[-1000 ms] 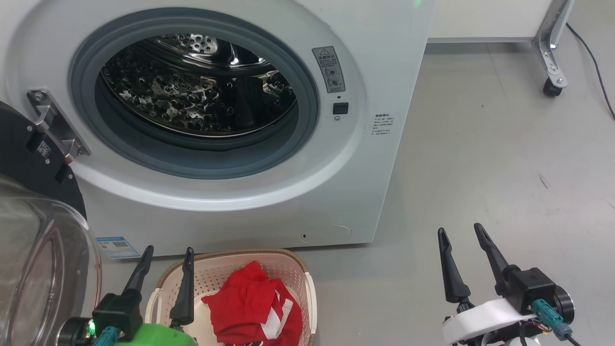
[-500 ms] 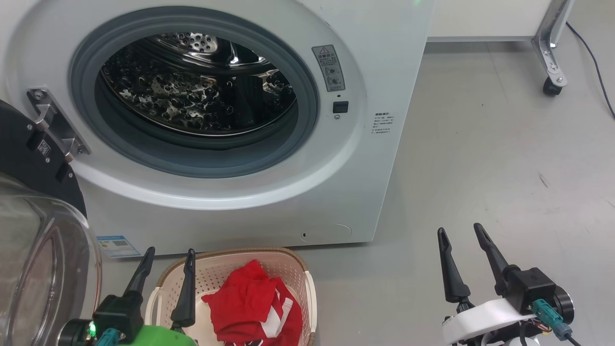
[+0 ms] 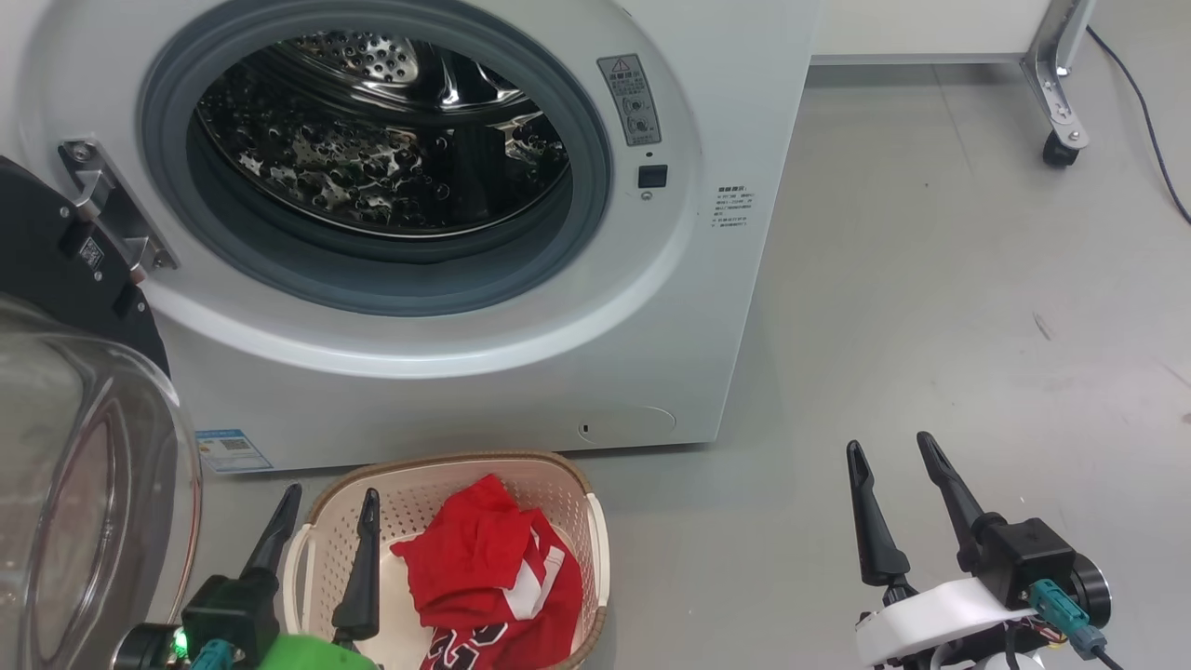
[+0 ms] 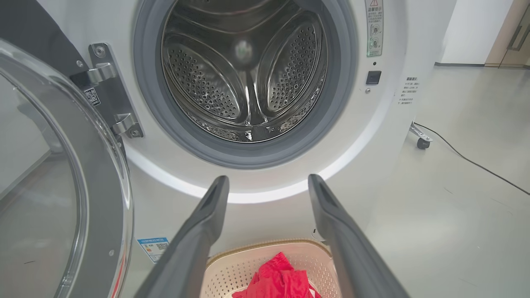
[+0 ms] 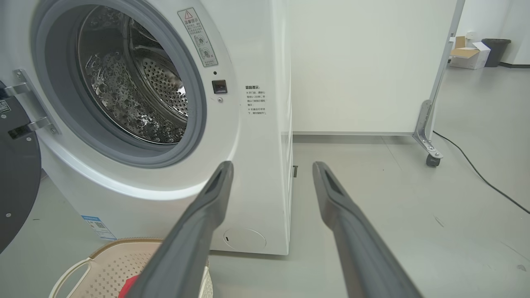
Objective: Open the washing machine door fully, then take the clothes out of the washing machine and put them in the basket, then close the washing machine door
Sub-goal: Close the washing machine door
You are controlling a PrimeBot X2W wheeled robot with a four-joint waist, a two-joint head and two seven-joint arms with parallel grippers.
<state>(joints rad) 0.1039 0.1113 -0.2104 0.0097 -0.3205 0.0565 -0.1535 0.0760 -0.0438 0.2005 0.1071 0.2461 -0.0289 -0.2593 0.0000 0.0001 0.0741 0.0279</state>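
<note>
Clothes [image 3: 493,568] in basket [image 3: 447,459], drum [image 3: 372,140] looks empty; my left gripper [image 3: 332,491] and right gripper [image 3: 890,443] gape, holding nothing; next I'd swing the door [image 3: 56,270] shut

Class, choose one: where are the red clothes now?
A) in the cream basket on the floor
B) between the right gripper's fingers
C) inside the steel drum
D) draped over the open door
A: the clothes lie heaped in the basket before the washing machine, whose drum shows bare steel.
</note>
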